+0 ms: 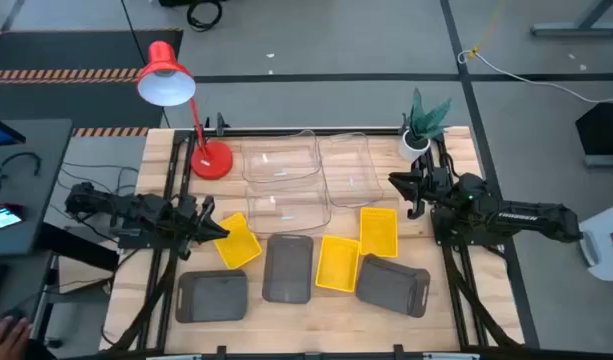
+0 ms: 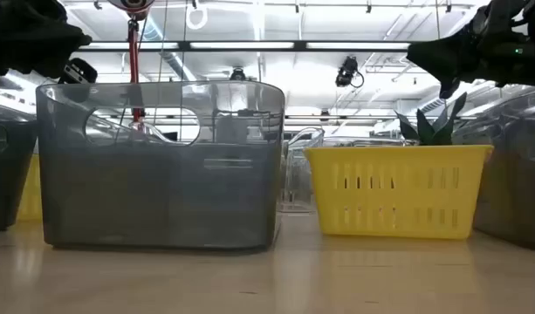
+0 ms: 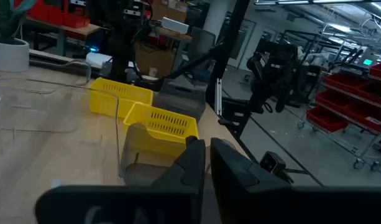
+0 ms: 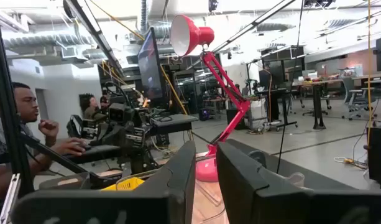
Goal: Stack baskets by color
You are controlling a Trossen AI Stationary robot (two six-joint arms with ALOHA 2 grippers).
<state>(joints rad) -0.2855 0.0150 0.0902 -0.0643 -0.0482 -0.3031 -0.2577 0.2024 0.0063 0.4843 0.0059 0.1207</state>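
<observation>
Overhead, baskets [image 1: 287,267] dot wooden table [image 1: 156,170].

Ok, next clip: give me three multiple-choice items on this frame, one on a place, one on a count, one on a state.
1. The red lamp stands: A) beside the clear baskets B) among the grey baskets C) next to the plant.
2. Yellow baskets: A) two B) three C) four.
3. The right gripper holds: A) a yellow basket B) the plant C) nothing.
Key: 1A, its base touches no grey basket; 2B, three lie apart; 3C, the gap between its fingers is empty.
</observation>
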